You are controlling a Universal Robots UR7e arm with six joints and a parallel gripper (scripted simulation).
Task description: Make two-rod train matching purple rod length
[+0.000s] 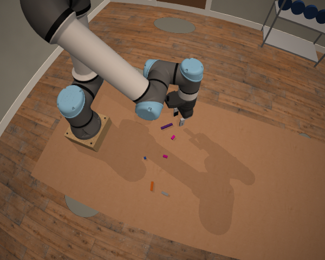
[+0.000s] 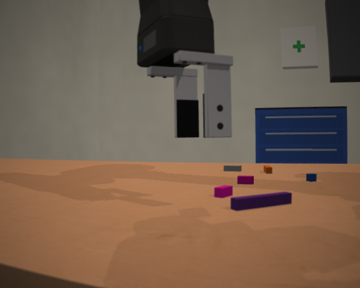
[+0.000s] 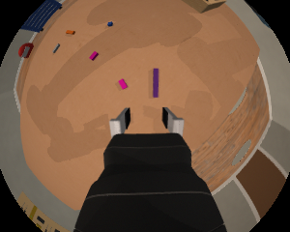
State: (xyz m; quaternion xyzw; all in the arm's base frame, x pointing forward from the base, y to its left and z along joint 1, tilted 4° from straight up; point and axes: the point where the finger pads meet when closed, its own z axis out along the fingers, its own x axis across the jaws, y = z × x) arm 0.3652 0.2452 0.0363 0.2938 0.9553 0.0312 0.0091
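My gripper [image 1: 179, 118] [image 2: 201, 125] [image 3: 146, 114] is open and empty, high above the table beside the purple rod. The purple rod [image 1: 166, 126] [image 2: 260, 201] [image 3: 156, 82] lies flat. One magenta rod [image 1: 173, 137] [image 2: 223, 191] [image 3: 123, 84] lies near it, not touching. A second magenta rod [image 1: 165, 156] [image 2: 245, 179] [image 3: 94, 56] lies farther off. The orange rod [image 1: 151, 186] [image 2: 267, 169] [image 3: 70, 32] and the grey rod [image 1: 164, 193] [image 2: 232, 168] [image 3: 56, 48] lie apart, at an angle to each other.
A small blue rod [image 1: 144, 157] [image 2: 311, 177] [image 3: 110, 23] lies alone on the table [image 1: 268, 181], toward the robot's base. The wooden base block [image 1: 101, 137] stands at the table's left in the top view. The arm's shadow falls across the table.
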